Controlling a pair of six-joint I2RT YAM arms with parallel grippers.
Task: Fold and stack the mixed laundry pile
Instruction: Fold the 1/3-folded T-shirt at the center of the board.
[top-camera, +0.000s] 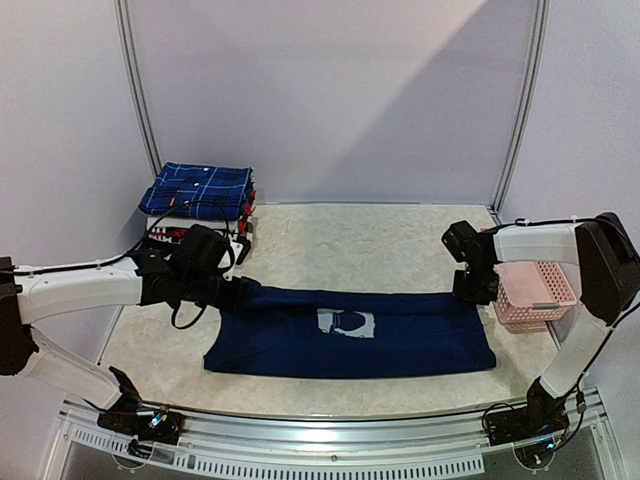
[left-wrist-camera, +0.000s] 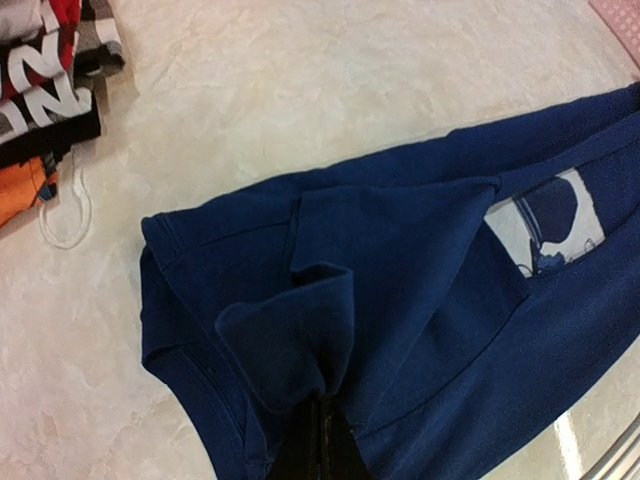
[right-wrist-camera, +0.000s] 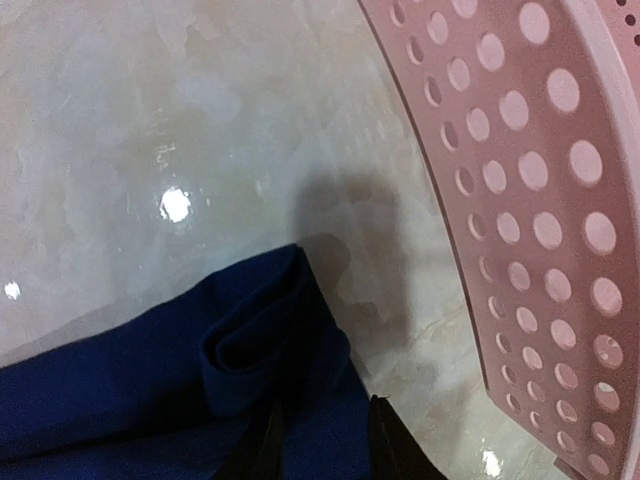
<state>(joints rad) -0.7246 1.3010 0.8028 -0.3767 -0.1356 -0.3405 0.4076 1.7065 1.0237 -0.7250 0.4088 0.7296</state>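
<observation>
Pale lilac walls (top-camera: 330, 90), slanting metal poles (top-camera: 137, 100) (one each side), glossy marbled table (top-camera: 340, 245), soft diagonal shadow.

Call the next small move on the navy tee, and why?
Probably open the left gripper. The navy T-shirt lies folded lengthwise on the table; the right gripper stands parted around one end, while the left one pinches a bunched fold at the other. Letting go should let that end settle flat.
</observation>
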